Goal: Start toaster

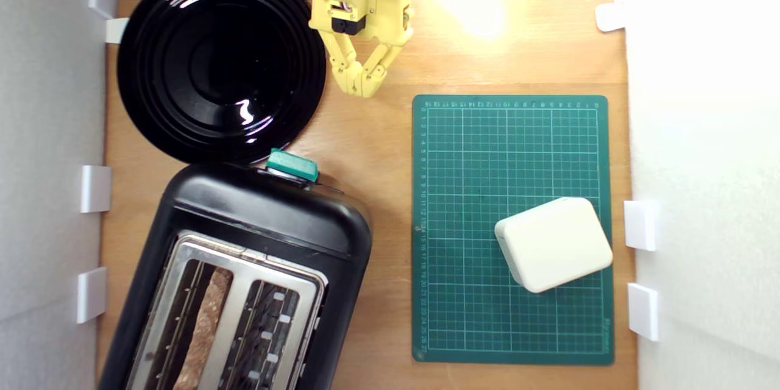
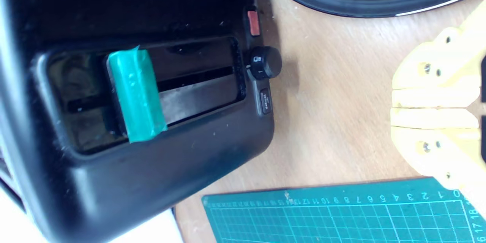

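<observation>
At the exterior view's lower left, the toaster [image 1: 244, 268] is seen standing on the counter [image 1: 378, 152], just below a black plate [image 1: 219, 61]. It is judged heavy and stiff; only its teal lever [image 1: 293, 165] need be pressed, not gripped. Further right, the pincer [image 1: 364, 88] is seen empty, tips together, well apart from the lever. Bread in one slot is shown only by the exterior view; the lever track and dial [image 2: 264, 62] only by the wrist view.

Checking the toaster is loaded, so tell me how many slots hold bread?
1: the toaster's slot on the exterior view's left holds a brown slice. The other slot looks empty, though its depth is dark.
</observation>
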You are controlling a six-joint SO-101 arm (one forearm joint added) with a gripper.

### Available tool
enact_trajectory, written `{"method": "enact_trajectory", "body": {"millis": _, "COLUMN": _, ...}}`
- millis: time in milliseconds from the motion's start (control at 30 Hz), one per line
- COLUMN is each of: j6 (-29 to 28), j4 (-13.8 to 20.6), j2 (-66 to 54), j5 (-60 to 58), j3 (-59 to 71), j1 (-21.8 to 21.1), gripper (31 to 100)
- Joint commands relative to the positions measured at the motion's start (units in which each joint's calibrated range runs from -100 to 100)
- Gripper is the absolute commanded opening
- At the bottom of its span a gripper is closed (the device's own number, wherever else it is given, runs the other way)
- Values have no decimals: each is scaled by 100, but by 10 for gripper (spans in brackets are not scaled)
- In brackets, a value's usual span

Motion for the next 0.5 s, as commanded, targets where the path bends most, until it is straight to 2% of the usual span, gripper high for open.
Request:
{"method": "enact_trajectory", "body": {"millis": 0, "j6": 171, "j4": 112, "j2": 690, "j5": 30, "j3": -1107, "j1": 54, "gripper": 313}}
{"method": "enact_trajectory", "body": {"millis": 133, "j6": 376, "j4": 131, "j2": 1323, "j5": 30, "j3": -1952, "j1": 213, "gripper": 313}}
{"method": "enact_trajectory", "body": {"millis": 367, "j6": 994, "j4": 37, "j2": 2447, "j5": 21, "j3": -2979, "j1": 816, "gripper": 313}}
{"method": "enact_trajectory", "body": {"millis": 467, "j6": 1031, "j4": 84, "j2": 2897, "j5": 21, "j3": -3379, "j1": 935, "gripper": 313}}
